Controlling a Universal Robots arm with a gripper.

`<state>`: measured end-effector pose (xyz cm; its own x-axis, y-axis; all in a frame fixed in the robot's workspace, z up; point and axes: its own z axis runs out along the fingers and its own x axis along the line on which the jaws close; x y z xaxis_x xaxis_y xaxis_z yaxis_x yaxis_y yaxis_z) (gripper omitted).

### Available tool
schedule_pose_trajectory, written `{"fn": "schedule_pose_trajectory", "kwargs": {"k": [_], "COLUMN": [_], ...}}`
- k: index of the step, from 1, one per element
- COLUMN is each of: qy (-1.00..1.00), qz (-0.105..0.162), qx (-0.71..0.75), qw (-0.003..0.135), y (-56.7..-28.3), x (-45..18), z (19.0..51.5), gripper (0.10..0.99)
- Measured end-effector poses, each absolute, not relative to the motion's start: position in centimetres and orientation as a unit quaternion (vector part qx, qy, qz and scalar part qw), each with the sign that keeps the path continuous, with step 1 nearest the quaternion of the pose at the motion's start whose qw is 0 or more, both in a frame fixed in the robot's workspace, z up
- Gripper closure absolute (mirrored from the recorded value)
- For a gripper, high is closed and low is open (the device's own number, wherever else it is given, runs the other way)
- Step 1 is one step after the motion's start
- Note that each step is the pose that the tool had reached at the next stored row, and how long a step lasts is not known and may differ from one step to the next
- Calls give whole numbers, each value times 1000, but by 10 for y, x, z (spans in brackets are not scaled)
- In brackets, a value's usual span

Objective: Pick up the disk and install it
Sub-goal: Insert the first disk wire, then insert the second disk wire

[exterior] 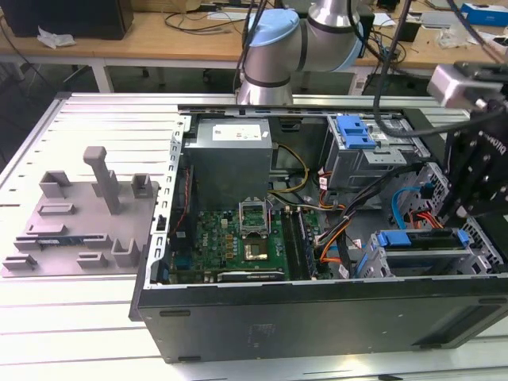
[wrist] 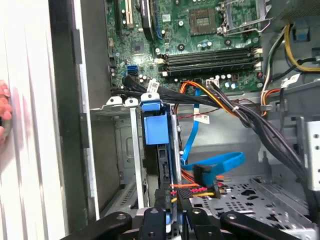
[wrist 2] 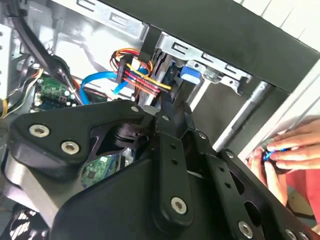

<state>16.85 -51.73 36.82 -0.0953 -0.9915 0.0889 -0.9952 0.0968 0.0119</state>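
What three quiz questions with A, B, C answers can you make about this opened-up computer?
1. Where is the grey holder?
A. Inside the computer case
B. On the table, at the exterior view's left of the computer case
C. On top of the robot arm

2. What colour is the frame around the disk?
A. Red
B. Green
C. Blue

3. How is the computer case?
A. Open, with its side off
B. Shut on all sides
C. Wrapped in a box

Answers:
1. B: the grey holder lies on the table, apart from the computer case and on the exterior view's left of it.
2. C: the disk stands in its metal cage with a blue frame.
3. A: the green motherboard and the cables inside are in plain sight.
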Motion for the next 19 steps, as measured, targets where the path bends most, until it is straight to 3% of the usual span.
{"fn": "schedule_pose_trajectory", "kwargs": {"k": [19], "qy": [-740], "qz": [26], "qx": [671], "qw": [37], "y": [-516], "x": [168], "z": [379], "gripper": [847]}}
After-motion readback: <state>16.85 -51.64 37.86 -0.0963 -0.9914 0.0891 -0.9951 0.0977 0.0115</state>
